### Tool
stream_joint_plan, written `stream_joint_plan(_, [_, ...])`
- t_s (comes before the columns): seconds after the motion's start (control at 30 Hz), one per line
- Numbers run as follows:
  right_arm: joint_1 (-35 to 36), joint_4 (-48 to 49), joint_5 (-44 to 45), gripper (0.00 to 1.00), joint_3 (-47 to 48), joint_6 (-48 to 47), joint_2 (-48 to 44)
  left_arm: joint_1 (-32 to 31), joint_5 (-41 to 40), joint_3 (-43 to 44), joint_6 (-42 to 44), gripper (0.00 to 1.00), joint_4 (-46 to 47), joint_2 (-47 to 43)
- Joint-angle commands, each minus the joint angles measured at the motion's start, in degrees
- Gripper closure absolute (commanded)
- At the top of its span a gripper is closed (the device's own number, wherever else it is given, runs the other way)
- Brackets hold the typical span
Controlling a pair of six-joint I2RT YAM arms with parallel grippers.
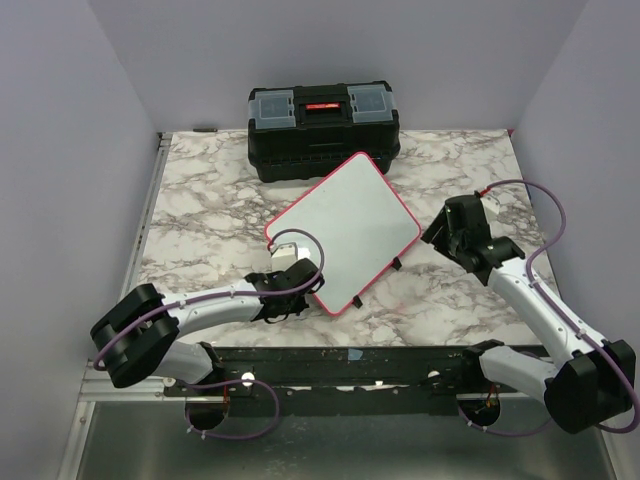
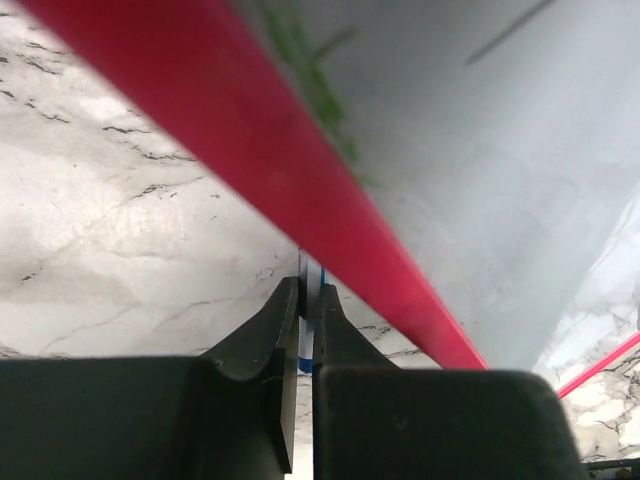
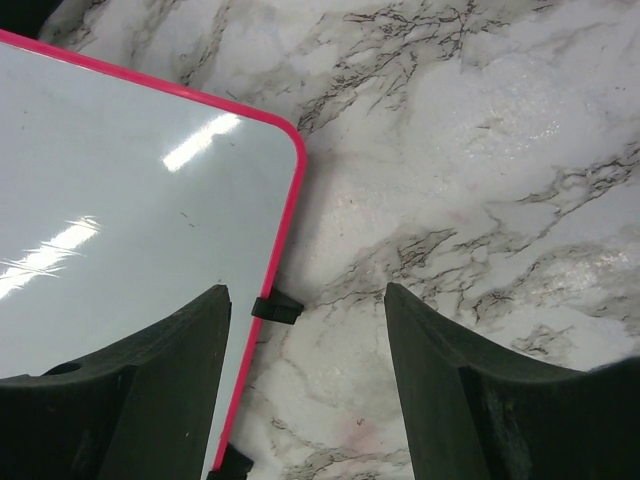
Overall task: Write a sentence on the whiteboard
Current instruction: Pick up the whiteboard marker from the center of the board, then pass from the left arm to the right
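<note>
The whiteboard (image 1: 345, 235) lies turned at an angle on the marble table, white with a red rim. Its face is blank in the top view; the sentence is not visible. My left gripper (image 1: 312, 285) is at the board's near-left edge. In the left wrist view it (image 2: 308, 287) is shut on a thin white and blue object (image 2: 309, 268), seemingly a marker, beside the red rim (image 2: 250, 150). My right gripper (image 1: 437, 237) is open and empty at the board's right edge. In the right wrist view it (image 3: 305, 290) spans the rim of the whiteboard (image 3: 130, 200).
A black toolbox (image 1: 322, 130) with clear lid compartments stands at the back, touching the board's far corner. Small black feet (image 3: 275, 308) stick out from the board's right edge. Faint green smears (image 2: 310, 90) show on the board. Walls close in the table (image 1: 200, 210).
</note>
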Motion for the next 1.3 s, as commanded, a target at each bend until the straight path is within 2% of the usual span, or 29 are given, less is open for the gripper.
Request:
stream_joint_plan(0.0, [0.31,0.21,0.03,0.34,-0.83,-1.18,-0.86,-0.32,-1.88,-1.27,-1.49,1.00,-7.09,0.64])
stream_joint_plan(0.3, [0.22,0.17,-1.71,0.35,-0.93,-2.35,-1.84,-0.36,-5.25,-1.11,-5.10,1.00,-16.56,-7.14])
stream_joint_plan(0.5, [0.29,2.32,-7.13,0.36,-0.91,-4.05,-1.73,-0.27,-6.89,-2.86,-7.27,1.00,-19.79,-13.92])
stream_joint_plan(0.63, [0.26,5.75,-14.25,0.36,-1.48,-6.55,-3.23,-0.27,-8.99,-2.35,-9.29,1.00,-24.39,-20.34])
stream_joint_plan(0.87, [0.28,19.63,-34.32,0.36,-5.97,-5.83,-9.19,-0.17,-10.02,-3.57,-8.86,1.00,-28.65,-41.21])
stream_joint_plan(1.03, [0.28,34.23,-47.13,0.36,-9.63,-0.67,-10.29,-0.19,-9.76,-2.40,-2.52,1.00,-26.97,-53.80])
stream_joint_plan(1.13, [0.37,42.36,-52.22,0.37,-11.20,3.18,-9.89,-0.19,-8.80,-1.28,5.17,1.00,-22.55,-58.22])
stream_joint_plan(1.27, [1.81,51.73,-56.35,0.39,-11.61,7.93,-7.05,-0.19,-6.49,1.06,12.49,1.00,-15.61,-58.64])
